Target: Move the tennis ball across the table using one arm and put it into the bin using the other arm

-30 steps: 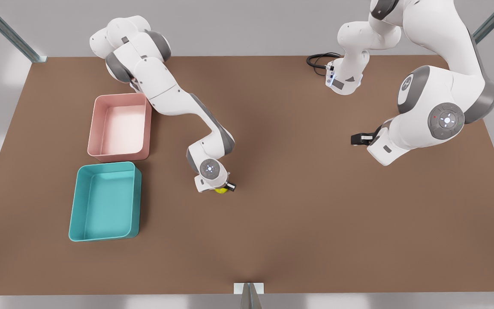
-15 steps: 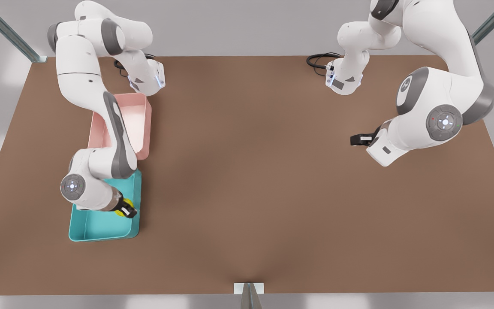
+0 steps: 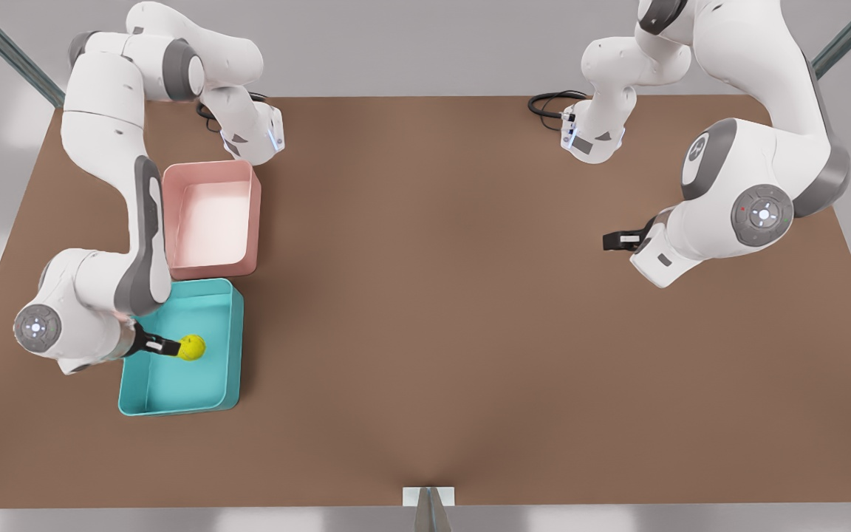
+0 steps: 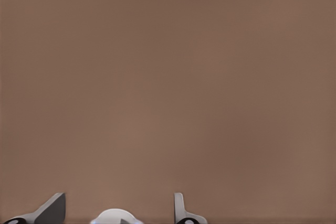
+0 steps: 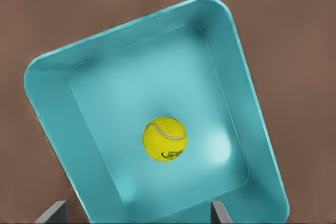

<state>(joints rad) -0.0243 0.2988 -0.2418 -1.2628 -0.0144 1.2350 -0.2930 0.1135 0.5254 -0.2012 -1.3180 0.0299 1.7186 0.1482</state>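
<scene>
So the tennis ball sits loose inside the teal bin, and the right gripper hangs over it with fingers spread wide, looks like a drop. The left gripper waits over bare table, fingers apart too.

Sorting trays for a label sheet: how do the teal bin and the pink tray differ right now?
The teal bin holds the tennis ball; the pink tray holds nothing. The bin looks slightly larger and lies nearer the front view's bottom edge, the tray behind it. Both are low-walled, round-cornered rectangles on the table.
</scene>
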